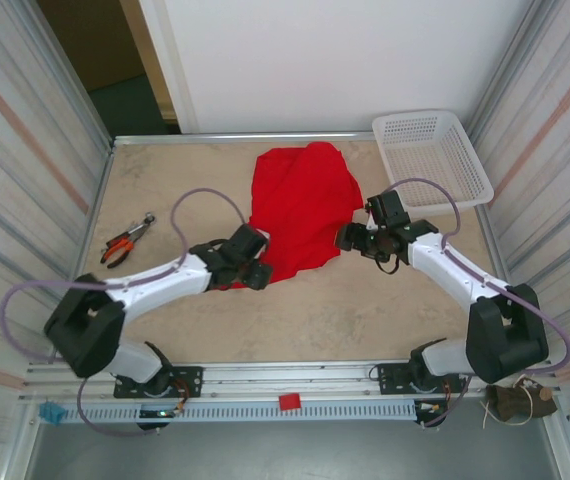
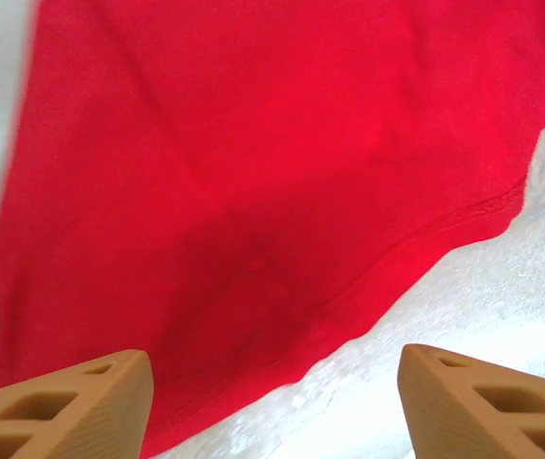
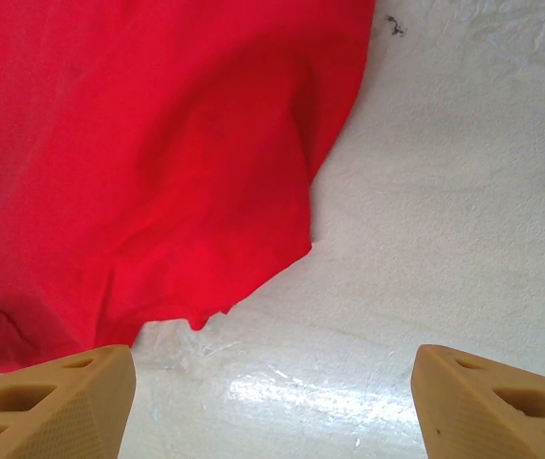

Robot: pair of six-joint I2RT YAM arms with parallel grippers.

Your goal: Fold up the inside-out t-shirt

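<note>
Currently red t-shirt (image 1: 300, 205) lies crumpled on table (image 1: 365, 320) — L gripper (image 1: 258, 274) & R gripper (image 1: 345, 238) flank it, jaws spread, empty.

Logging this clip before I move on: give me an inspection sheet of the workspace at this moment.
Surface: pale mottled table.
Job's things: red t-shirt lying bunched mid-table, not yet folded.
Clutter: orange-handled pliers at left; white basket at the far right corner.
Tools: left tool and right tool open, flanking the shirt's near edge, holding nothing.
Cables: purple cables loop off both arms.
Surroundings: striped side walls, white back panel.
</note>
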